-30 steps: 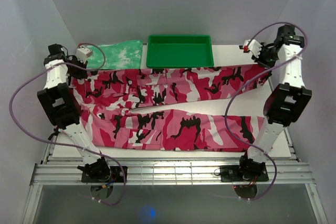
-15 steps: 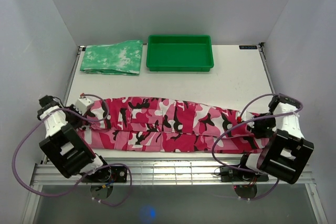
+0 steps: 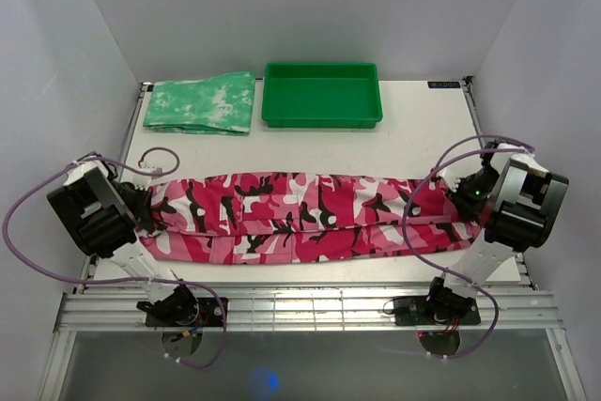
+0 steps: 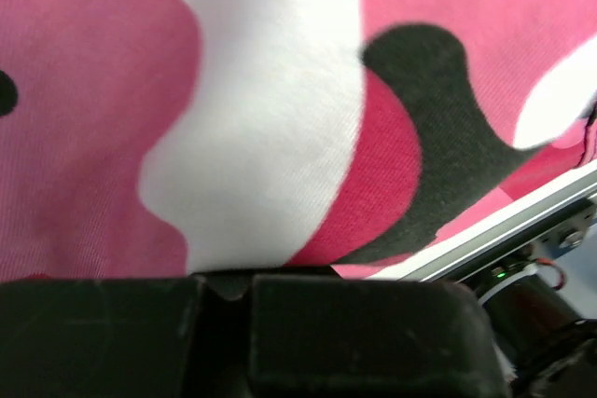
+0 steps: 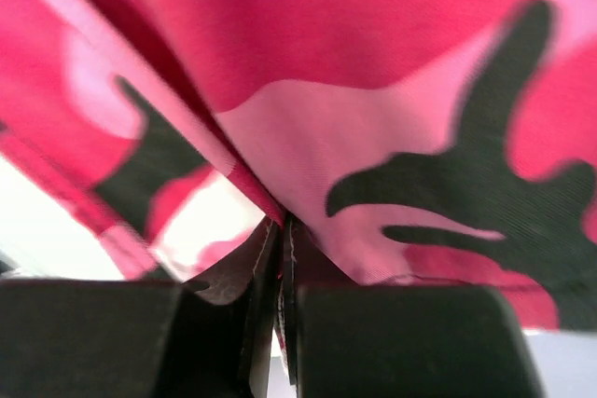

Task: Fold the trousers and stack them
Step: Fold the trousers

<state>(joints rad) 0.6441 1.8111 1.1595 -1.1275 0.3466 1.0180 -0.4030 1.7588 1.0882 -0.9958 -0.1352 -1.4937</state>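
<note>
The trousers (image 3: 310,218) stretch sideways along the counter (image 3: 413,143). The left tool (image 3: 150,199) pinches their left end and the right tool (image 3: 457,196) their right.

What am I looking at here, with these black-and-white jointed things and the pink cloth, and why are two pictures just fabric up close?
Those jointed things are two robot arms, left and right, bolted to the near edge of a white table. The wide picture comes from a fixed camera above and behind them. The two close-ups come from a small camera on each wrist, looking along its claw. On the table lie pink camouflage trousers, folded lengthwise in a long strip, with a green tray and a green-and-white folded cloth at the far edge. The left claw pinches one end of the trousers, the right claw the other; both are shut on the fabric.
</note>
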